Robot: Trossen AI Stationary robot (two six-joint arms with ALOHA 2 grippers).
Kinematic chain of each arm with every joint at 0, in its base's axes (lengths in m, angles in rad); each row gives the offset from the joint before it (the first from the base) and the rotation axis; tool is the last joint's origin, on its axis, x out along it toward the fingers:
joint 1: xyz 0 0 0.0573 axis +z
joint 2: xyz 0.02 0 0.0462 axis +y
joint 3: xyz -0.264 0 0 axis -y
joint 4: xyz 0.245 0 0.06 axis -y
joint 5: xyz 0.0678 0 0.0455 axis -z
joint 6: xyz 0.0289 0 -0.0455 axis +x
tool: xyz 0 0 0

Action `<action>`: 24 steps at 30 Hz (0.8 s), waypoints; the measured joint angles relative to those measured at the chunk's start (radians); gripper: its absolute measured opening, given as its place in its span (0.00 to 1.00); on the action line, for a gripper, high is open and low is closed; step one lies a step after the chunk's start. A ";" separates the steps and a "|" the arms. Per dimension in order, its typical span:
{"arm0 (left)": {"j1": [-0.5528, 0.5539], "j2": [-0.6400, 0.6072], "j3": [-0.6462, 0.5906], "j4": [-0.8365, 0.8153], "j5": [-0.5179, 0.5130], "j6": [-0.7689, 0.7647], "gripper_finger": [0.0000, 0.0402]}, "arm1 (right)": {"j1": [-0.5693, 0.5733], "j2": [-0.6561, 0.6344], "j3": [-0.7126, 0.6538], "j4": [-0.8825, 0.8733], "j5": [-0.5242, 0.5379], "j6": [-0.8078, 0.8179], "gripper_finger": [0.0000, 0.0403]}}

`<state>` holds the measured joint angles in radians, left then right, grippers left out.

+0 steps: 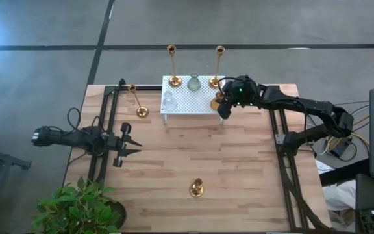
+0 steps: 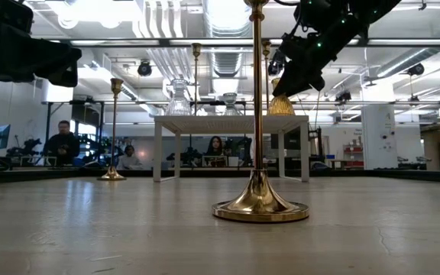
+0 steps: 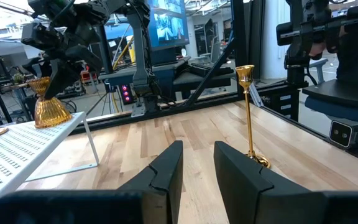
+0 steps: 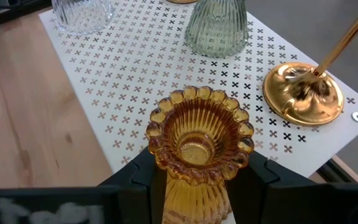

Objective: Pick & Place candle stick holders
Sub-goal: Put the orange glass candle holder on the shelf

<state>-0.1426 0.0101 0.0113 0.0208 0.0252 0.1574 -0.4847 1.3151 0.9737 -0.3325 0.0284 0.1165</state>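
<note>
Right jaws (image 4: 191, 180) clamp my amber holder (image 4: 197, 149) at the rack's (image 4: 104, 81) near right corner.
Left jaws (image 3: 197, 168) wait part-open and empty, well left of the rack. I'd lower straight, release once the base seats flat, and keep off the brass base (image 4: 303, 93) beside it. Whether the holder touches the rack, I cannot tell; its base is hidden.

A ribbed amber holder (image 4: 197, 158) sits over the white cross-perforated rack (image 4: 123, 74), beside a greenish glass holder (image 4: 216, 25).
</note>
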 joint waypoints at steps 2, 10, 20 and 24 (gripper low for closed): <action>0.000 0.000 0.000 0.000 0.000 0.000 0.24 | 0.000 0.000 0.000 0.000 0.000 0.000 0.30; 0.000 0.000 0.000 0.000 0.000 0.000 0.24 | 0.000 0.000 -0.001 -0.001 0.003 0.003 0.31; 0.000 0.000 0.000 0.000 0.000 0.000 0.24 | 0.000 0.001 -0.003 -0.007 0.031 0.007 0.52; 0.000 0.000 0.000 0.000 0.000 0.000 0.24 | 0.000 0.001 -0.003 -0.003 0.031 0.005 0.56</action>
<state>-0.1425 0.0101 0.0113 0.0208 0.0250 0.1570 -0.4847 1.3163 0.9710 -0.3356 0.0590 0.1216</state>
